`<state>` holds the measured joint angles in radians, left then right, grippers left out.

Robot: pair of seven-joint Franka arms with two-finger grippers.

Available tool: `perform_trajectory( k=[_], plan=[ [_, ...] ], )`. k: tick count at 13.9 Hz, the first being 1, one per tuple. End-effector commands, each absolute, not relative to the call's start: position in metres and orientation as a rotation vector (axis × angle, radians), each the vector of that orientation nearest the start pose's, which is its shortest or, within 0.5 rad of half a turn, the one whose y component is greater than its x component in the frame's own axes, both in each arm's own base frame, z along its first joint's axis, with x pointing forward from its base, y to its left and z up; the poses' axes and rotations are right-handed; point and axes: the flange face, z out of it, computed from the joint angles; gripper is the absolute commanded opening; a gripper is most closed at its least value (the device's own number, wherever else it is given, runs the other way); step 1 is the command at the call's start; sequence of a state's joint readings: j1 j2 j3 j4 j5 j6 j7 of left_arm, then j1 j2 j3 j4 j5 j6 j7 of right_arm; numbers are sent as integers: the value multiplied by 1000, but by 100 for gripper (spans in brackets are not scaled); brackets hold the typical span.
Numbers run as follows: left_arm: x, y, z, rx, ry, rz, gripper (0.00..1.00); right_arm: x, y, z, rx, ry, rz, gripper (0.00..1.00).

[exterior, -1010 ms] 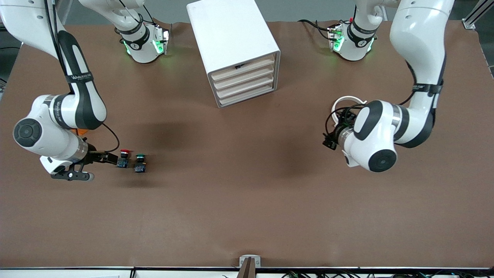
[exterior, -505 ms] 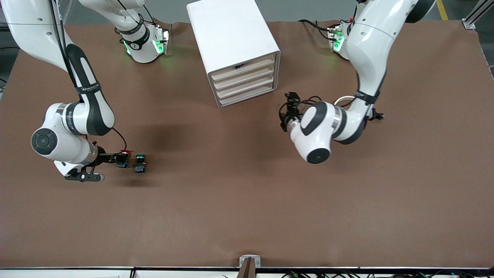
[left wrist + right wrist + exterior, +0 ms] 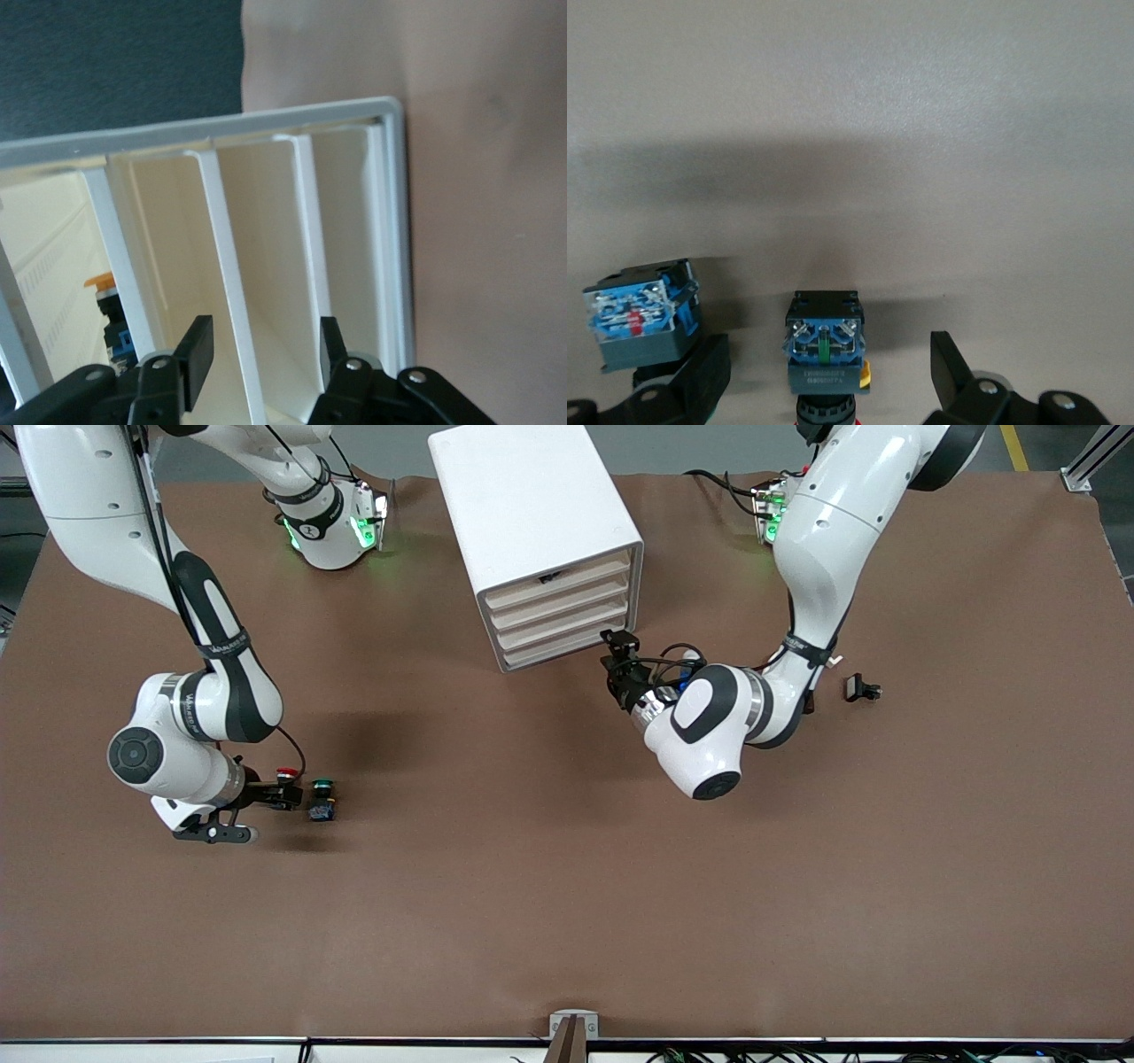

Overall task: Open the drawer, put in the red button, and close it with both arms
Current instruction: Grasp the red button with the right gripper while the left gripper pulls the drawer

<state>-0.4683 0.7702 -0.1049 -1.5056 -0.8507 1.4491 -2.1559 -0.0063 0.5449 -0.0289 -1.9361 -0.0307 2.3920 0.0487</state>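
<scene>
The red button (image 3: 285,774) stands on the brown table toward the right arm's end. My right gripper (image 3: 285,795) is low at it and open. In the right wrist view the button's blue base (image 3: 824,343) lies between the two fingers (image 3: 707,375) of my right gripper (image 3: 828,376), apart from both. The white drawer cabinet (image 3: 532,514) stands at the middle, farther from the front camera, and its front is open, with slats across it. My left gripper (image 3: 616,666) is open in front of its lowest slats. In the left wrist view my left gripper (image 3: 263,354) faces the cabinet's slats (image 3: 221,266).
The twin button with a green cap (image 3: 322,801) stands beside the red one, toward the table's middle; it also shows in the right wrist view (image 3: 640,320). A small black part (image 3: 861,688) lies toward the left arm's end. An orange-capped thing (image 3: 104,297) shows by the slats.
My left arm has swung from its end of the table to the cabinet's slats. My right gripper has come down, so the red button now sits between its fingers.
</scene>
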Motion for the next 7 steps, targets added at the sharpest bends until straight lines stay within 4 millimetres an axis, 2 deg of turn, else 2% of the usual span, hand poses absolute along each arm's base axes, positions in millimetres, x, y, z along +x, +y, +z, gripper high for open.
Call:
perform_trajectory(
  k=[1,3,6,7],
  plan=[
    [477,-433,207,-1278,-1753,1364,56,607,-22,186,-3181,90,155,100],
    [464,-448,209,-1263,-1733,1351,56,604,-21,183,-3181,90,170,100],
    [457,-457,211,-1238,-1722,1378,50,603,-22,182,-3180,92,175,54],
    [454,-460,211,-1242,-1716,1376,49,604,-22,182,-3180,92,175,42]
  ],
)
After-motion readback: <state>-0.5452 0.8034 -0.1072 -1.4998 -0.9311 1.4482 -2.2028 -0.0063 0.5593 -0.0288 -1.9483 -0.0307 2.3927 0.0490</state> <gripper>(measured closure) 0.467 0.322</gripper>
